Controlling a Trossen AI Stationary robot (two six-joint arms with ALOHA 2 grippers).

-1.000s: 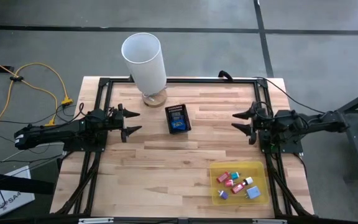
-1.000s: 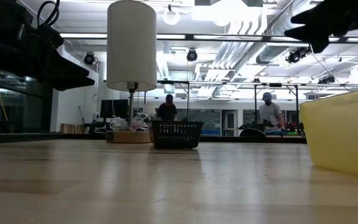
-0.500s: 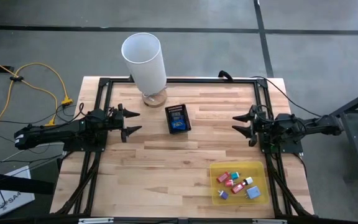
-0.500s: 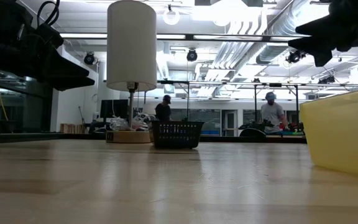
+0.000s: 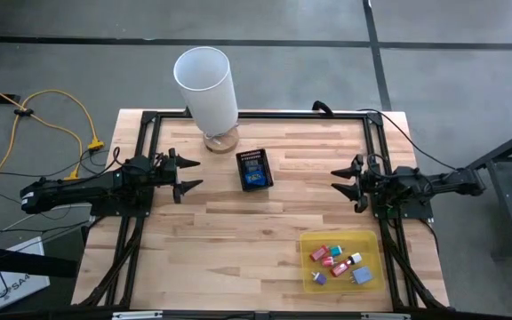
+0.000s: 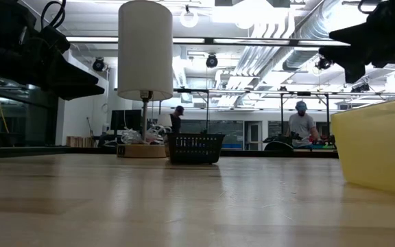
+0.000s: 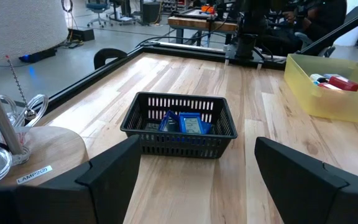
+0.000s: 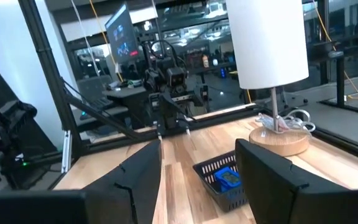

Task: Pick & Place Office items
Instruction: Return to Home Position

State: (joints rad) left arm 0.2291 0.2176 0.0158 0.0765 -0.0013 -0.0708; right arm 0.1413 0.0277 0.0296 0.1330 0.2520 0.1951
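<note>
Items [image 5: 335, 260]: sm red/blue/white blocks

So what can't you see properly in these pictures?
Low view: the wall of the yellow tray hides everything inside it.
High view: the office items in it are too small to name.
Left wrist view: the lamp is cut off by the edge.
Low view: the black mesh basket hides its contents.
</note>
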